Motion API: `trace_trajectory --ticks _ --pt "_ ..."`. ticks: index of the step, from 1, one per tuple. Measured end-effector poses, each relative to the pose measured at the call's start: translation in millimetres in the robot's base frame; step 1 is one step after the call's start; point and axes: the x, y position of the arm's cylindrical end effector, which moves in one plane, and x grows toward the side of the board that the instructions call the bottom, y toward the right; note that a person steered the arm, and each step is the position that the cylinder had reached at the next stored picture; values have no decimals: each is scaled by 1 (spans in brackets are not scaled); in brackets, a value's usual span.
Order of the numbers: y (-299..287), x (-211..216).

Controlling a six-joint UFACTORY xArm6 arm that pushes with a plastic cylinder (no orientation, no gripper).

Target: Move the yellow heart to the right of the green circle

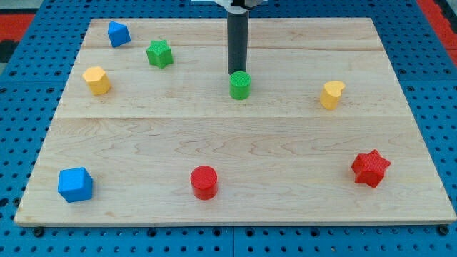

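The yellow heart [331,94] lies on the wooden board at the view's right, at about mid height. The green circle [240,85] stands near the board's middle, to the left of the heart with a wide gap between them. My tip [236,72] is at the green circle's top edge, right behind it, touching or nearly touching it. The tip is well to the left of the yellow heart.
A green star [160,53] and a blue block [118,33] lie at the top left. A yellow hexagon-like block [96,80] sits at the left. A blue cube [75,185], a red circle [204,181] and a red star [370,168] lie along the bottom.
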Motion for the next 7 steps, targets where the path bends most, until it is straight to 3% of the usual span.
trace_trajectory --ticks 1,3,4,5,7 --pt "-31 20" --pt "-22 -43" --pt "130 -42" --pt "227 23" --pt "146 52"
